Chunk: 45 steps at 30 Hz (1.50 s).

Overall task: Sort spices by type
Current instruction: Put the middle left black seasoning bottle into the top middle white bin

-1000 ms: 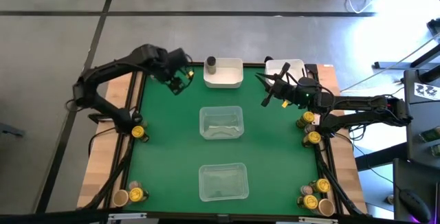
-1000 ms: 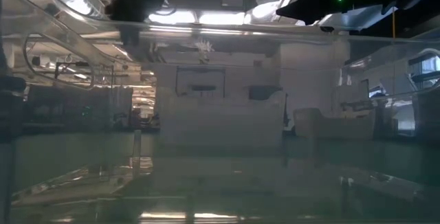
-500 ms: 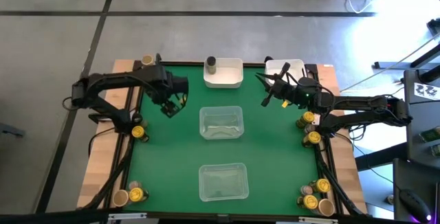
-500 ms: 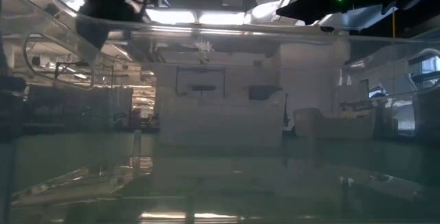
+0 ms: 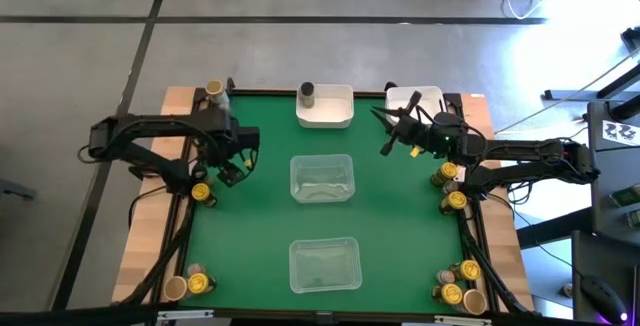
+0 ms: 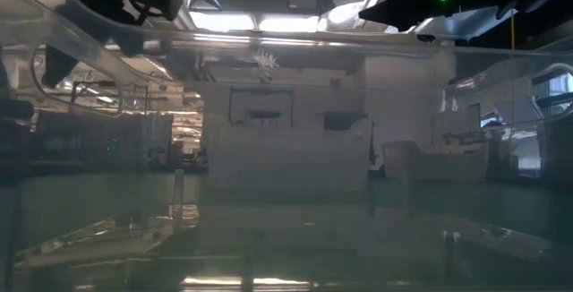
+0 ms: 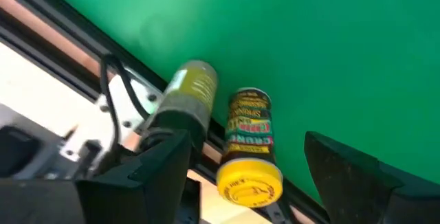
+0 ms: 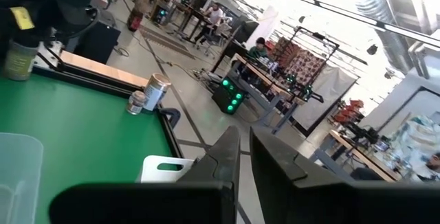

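Two spice jars stand at the table's left edge (image 5: 201, 194). In the left wrist view one has a yellow lid and a dark label (image 7: 249, 152), the other an olive label and a dark lid. My left gripper (image 5: 233, 172) hangs open just above and beside them, pointing down, its fingers (image 7: 344, 172) wide apart and touching nothing. A taller dark grey jar (image 5: 307, 92) stands in the far white bin (image 5: 330, 111). My right gripper (image 5: 385, 138) is held level and shut over the far right of the mat, with nothing in it (image 8: 242, 157).
Two clear trays (image 5: 321, 179) (image 5: 324, 265) sit along the mat's middle. A second white bin (image 5: 415, 98) is at the far right. More jars stand at the right edge (image 5: 450, 186), both near corners (image 5: 195, 284) (image 5: 458, 284), and the far left corner (image 5: 213, 90).
My left gripper has swung from beside the far white bin toward the table's left edge and nearer, sinking and tipping over until it points down over the two jars there. My right arm has kept still.
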### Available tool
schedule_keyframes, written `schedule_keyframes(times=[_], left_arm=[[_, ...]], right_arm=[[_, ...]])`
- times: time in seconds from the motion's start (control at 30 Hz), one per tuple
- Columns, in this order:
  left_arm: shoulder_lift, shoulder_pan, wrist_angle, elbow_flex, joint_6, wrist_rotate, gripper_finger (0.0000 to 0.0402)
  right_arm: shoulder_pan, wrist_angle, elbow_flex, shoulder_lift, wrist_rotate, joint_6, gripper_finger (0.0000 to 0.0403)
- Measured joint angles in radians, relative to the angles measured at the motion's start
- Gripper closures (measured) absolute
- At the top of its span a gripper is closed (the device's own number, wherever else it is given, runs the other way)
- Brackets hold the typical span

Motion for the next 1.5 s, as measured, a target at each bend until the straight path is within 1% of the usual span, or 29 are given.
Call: schedule_keyframes(times=[0.13,0.23,0.33,0.47,0.6,0.7,0.97,1.1,1.2,1.33,1.43,1.5], left_arm=[[-0.07,0.006,-0.003,-0.033,-0.034,0.015,0.0141],[-0.088,0.023,-0.002,-0.055,-0.05,0.038,0.0169],[-0.072,0.036,-0.002,-0.063,-0.028,0.05,0.0212],[-0.03,0.04,0.0,-0.063,0.036,0.049,0.0283],[-0.006,0.04,0.0,-0.063,0.132,0.049,0.0352],[-0.009,0.04,0.0,-0.063,0.179,0.048,0.0391],[-0.082,0.04,0.0,-0.063,0.228,0.024,0.0397],[-0.123,0.04,-0.001,-0.064,0.215,0.001,0.0397],[-0.143,0.04,-0.002,-0.105,0.224,-0.011,0.04],[-0.159,0.053,-0.003,-0.167,0.255,0.004,0.0399],[-0.16,0.068,0.0,-0.159,0.272,0.006,0.04],[-0.16,0.079,-0.001,-0.154,0.293,-0.014,0.04]], right_arm=[[0.0,0.001,0.0,0.0,-0.018,0.0,0.0366],[0.0,0.001,0.0,0.0,-0.019,0.001,0.0366],[0.0,0.003,0.0,0.0,-0.019,0.001,0.0366],[0.0,0.007,0.0,0.0,-0.019,0.002,0.0366],[0.0,0.01,0.0,0.0,-0.028,0.003,0.0366],[0.0,0.01,0.0,0.0,-0.041,0.003,0.0366],[0.0,0.003,0.0,0.0,-0.041,0.003,0.0366],[0.0,0.003,0.0,0.0,-0.041,0.003,0.0366],[0.0,0.003,0.0,0.0,-0.042,0.003,0.0366],[0.0,0.003,0.0,0.0,-0.042,0.003,0.0366],[0.0,0.003,0.0,0.0,-0.042,0.003,0.0366],[0.0,0.006,0.0,0.0,-0.043,0.003,0.0366]])
